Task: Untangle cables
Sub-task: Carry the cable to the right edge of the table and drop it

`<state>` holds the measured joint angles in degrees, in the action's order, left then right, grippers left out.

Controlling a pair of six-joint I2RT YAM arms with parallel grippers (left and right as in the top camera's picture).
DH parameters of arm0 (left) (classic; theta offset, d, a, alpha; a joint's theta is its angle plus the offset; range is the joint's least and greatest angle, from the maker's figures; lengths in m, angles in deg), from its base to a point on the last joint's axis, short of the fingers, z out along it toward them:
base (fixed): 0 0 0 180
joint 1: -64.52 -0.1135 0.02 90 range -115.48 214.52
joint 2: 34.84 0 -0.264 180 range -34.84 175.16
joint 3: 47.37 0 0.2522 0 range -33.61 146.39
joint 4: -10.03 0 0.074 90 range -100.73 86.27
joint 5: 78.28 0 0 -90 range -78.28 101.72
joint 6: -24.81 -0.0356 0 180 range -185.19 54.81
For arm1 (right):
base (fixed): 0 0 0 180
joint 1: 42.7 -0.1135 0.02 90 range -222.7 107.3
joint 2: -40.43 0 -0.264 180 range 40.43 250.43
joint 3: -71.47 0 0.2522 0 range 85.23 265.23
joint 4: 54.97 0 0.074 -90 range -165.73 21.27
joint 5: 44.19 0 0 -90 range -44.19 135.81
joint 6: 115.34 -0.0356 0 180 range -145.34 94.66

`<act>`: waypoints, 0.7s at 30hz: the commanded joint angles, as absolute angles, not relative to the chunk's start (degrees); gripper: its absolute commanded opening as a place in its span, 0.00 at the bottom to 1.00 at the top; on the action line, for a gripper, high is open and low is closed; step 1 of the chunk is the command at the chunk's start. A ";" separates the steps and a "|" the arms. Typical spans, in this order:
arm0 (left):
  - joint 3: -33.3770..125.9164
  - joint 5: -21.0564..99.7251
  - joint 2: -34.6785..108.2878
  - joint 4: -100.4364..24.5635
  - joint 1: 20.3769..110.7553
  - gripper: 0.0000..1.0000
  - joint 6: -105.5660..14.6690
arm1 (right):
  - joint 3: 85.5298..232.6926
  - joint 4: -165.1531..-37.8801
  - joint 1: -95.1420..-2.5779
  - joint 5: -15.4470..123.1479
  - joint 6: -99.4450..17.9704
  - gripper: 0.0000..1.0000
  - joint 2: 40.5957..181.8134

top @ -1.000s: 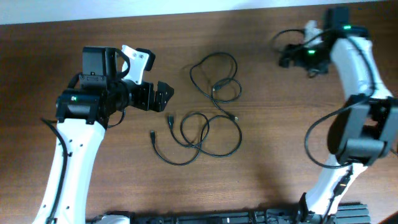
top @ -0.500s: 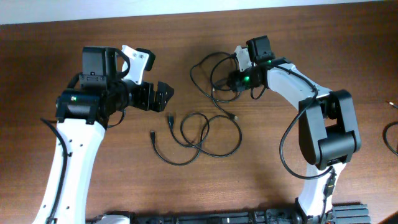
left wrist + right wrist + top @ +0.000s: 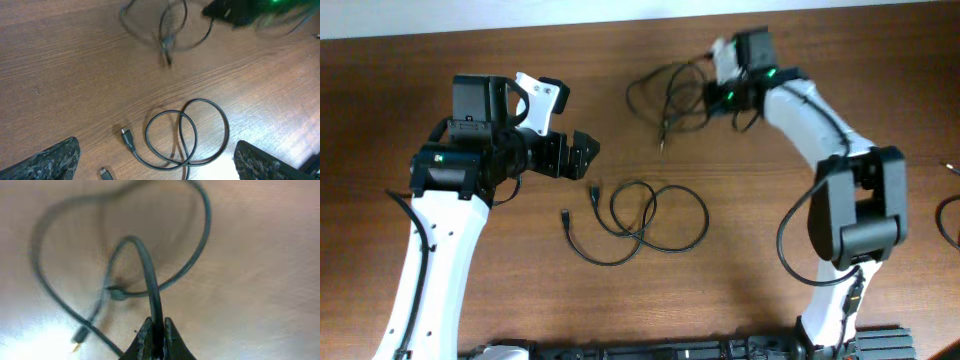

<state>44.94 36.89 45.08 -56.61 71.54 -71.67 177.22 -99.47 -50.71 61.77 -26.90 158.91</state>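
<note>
Two thin black cables lie on the wooden table. The upper cable [image 3: 665,90] is a loose loop at the far middle, partly lifted, and my right gripper [image 3: 710,98] is shut on it. In the right wrist view this cable [image 3: 149,275] runs straight into the shut gripper [image 3: 158,330], with its plug [image 3: 79,338] trailing at lower left. The lower cable [image 3: 650,218] lies flat in two overlapping loops, apart from the upper one. My left gripper [image 3: 585,150] stands open just left of the cables. Its wrist view shows the lower cable [image 3: 187,135] between the wide-spread fingers [image 3: 55,160].
The right arm [image 3: 840,150] reaches across the right half of the table. A further thin black wire [image 3: 950,215] shows at the right edge. The table's far edge [image 3: 620,20] is close behind the upper cable.
My right gripper has shut on the upper cable and pulled it towards the far edge. Its trailing end has come away from the lower cable. The left arm has not moved.
</note>
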 commanded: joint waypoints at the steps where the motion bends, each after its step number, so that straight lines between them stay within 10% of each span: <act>1: 45.20 37.83 44.53 -56.50 71.22 0.99 -72.80 | 188.13 -104.02 -46.03 61.64 -27.75 0.04 155.52; 9: 45.20 37.83 44.53 -56.50 71.22 0.99 -72.80 | 217.13 -130.86 -34.16 36.81 -27.69 0.04 155.30; 21: 45.20 37.83 44.53 -56.50 71.22 0.99 -72.80 | 218.38 -140.13 -8.28 33.25 -29.72 0.04 155.28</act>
<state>44.94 37.04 45.08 -56.61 71.54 -71.67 217.24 -139.30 -12.11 34.39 -28.45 156.72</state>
